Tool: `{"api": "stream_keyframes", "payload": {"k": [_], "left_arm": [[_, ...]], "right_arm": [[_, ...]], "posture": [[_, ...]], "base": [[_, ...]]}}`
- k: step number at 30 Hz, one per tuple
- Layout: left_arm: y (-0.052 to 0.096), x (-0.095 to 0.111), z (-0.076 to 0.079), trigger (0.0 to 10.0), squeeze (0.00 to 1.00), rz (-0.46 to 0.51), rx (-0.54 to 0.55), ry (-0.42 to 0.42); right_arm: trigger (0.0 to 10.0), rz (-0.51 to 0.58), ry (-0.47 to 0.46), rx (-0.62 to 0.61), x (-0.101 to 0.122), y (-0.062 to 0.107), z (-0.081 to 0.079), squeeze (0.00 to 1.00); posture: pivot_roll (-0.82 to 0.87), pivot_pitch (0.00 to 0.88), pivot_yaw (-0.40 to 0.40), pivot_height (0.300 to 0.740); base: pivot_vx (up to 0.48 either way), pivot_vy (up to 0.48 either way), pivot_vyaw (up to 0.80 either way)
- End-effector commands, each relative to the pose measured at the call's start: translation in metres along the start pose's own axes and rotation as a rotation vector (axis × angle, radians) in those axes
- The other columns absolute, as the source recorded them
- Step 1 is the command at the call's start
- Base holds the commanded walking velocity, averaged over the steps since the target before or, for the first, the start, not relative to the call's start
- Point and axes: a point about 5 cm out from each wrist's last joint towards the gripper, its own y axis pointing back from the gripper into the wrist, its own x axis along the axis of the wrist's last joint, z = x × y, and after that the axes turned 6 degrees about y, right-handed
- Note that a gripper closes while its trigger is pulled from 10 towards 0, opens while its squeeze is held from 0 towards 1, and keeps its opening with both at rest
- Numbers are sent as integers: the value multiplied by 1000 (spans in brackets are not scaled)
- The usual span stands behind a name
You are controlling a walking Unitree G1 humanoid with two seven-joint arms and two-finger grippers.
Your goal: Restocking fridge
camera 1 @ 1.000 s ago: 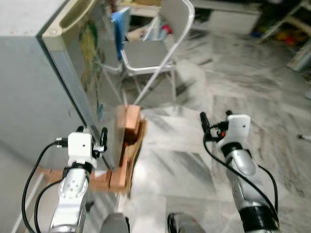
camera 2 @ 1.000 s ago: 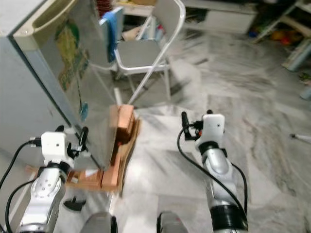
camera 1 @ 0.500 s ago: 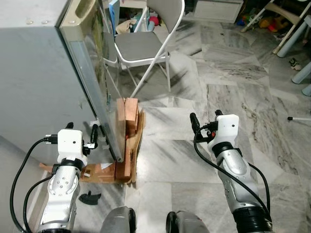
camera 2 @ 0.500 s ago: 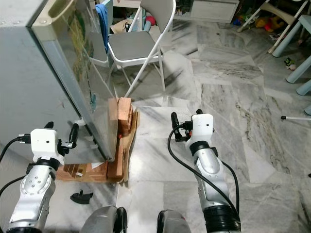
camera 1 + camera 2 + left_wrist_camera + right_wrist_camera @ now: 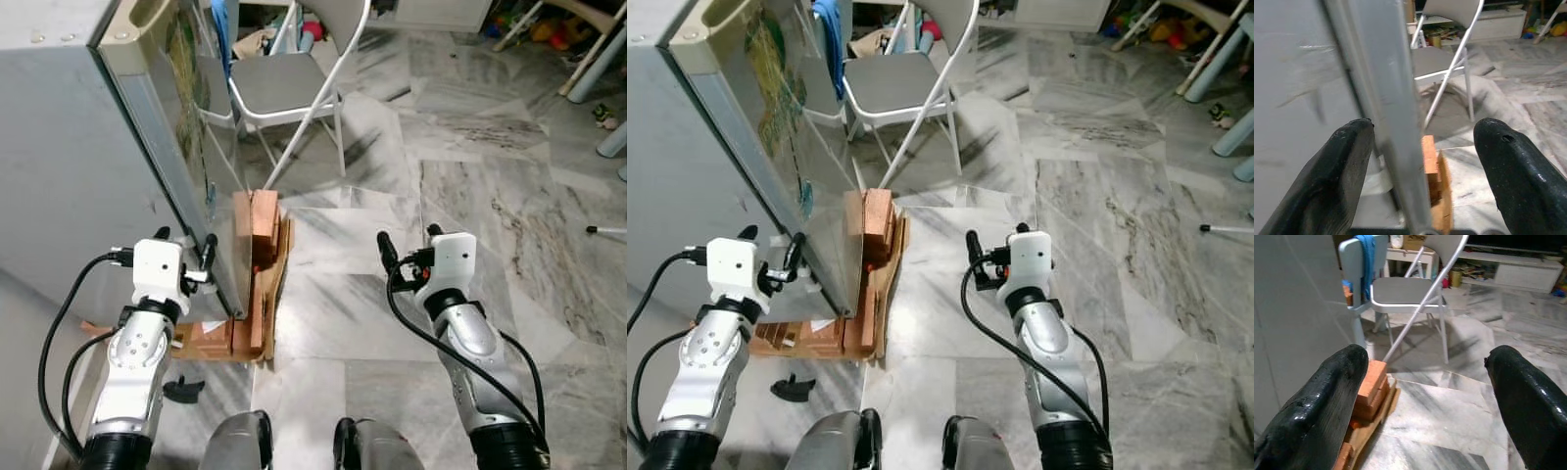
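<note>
Tall grey metal fridge (image 5: 59, 166) stands at robot's left on a low base of orange-brown wood blocks (image 5: 257, 264); door w/ colourful sticker, shut, edge-on to robot. Left gripper (image 5: 1418, 161) has fingers spread wide, straddling door's free edge near the bottom corner. Right gripper (image 5: 1425, 396) also spread, empty, over grey marble floor (image 5: 460, 166). White folding chair (image 5: 294, 88) beyond. Door prob. heavy, stiff, smooth & slippery: best taken by free edge, far from hinge, w/ steady pull.

Even indoor daylight, sharp head views, soft shadows under the chair (image 5: 294, 88), wrist close-ups blurred.
</note>
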Motion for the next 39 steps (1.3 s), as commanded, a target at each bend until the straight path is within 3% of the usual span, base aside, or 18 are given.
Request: {"api": "stream_keyframes", "payload": {"k": [1,6,9,14,23,28,30,31,32,34,36,37,38,39], "left_arm": [[-5,-3,2,10000,0,-14,0,30],[-14,-3,3,10000,0,-15,12,38],[-23,-2,1,10000,0,-2,44,48],[-30,1,-3,10000,0,16,96,31],[-47,5,-2,10000,0,32,126,32],[-60,14,10,10000,0,49,58,31],[-67,21,22,10000,0,60,-9,33],[-77,35,43,10000,0,93,-118,11],[-82,41,52,10000,0,108,-166,5],[-86,55,67,10000,0,165,-236,-53],[-90,73,86,10000,0,230,-309,-49],[-90,88,105,10000,0,280,-378,-37],[-84,113,147,10000,0,360,-543,18],[-80,119,158,10000,0,379,-594,35]], "right_arm": [[10000,-18,-7,20,0,2,-2,0],[10000,-60,-4,49,-5,9,-2,0],[10000,-88,2,99,-10,23,1,0],[10000,-128,24,87,-18,32,10,0],[10000,-125,22,113,-13,26,4,0],[10000,-164,36,111,-19,28,5,0],[10000,-226,80,116,-27,30,6,0],[10000,-316,116,117,-41,36,11,0],[10000,-355,128,120,-46,39,13,0],[10000,-390,126,130,-52,42,14,0],[10000,-433,127,137,-58,46,16,0],[10000,-445,126,140,-60,47,17,0],[10000,-452,122,139,-60,47,17,0],[10000,-452,120,139,-60,47,17,0]], "posture": [[81,146,-39,740],[77,144,-45,740],[60,136,-52,740],[45,120,-60,740],[35,105,-66,740],[34,105,-64,740],[37,105,-64,740],[42,104,-64,740],[43,104,-64,740],[41,101,-60,740],[37,101,-57,740],[32,98,-53,740],[31,97,-52,740],[32,97,-52,740]], "base": [[0,0,0],[0,0,0],[0,0,0],[0,0,0],[0,0,0],[0,0,0],[0,0,0],[0,0,0],[0,0,0],[0,0,0],[0,0,0],[0,0,0],[0,0,0],[0,0,0]]}}
